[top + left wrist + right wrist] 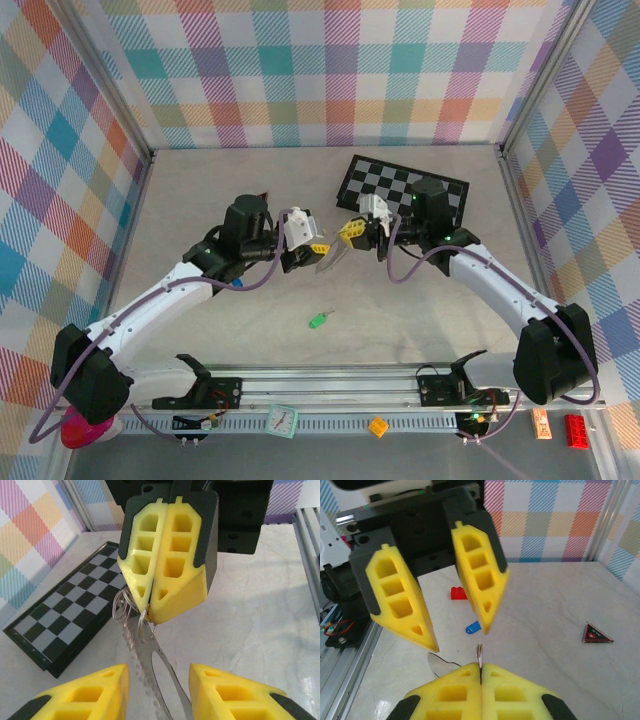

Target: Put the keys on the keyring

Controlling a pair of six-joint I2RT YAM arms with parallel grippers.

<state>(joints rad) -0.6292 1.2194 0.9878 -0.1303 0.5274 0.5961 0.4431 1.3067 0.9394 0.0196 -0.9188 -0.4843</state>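
Top view: right gripper [352,232] and left gripper [318,248] face each other just off the near-left edge of the chessboard [400,185]. The keyring [331,260] hangs between them. The green key [318,320] lies on the table, well apart from the chessboard on its near side, with neither gripper touching it.

Left wrist view: right gripper [150,611] is clenched on the keyring [142,652], with small rings pinched at its tips to the right of the chessboard [65,625]. The keyring's flat metal piece and chain run down into the gap of the left gripper [159,672], whose jaws are apart and not gripping.

Right wrist view: keyring [479,654] pokes up from the closed seam of the right gripper [480,667]. Left gripper [459,637] stands released just above it. The blue key [473,627] lies on the table beyond.
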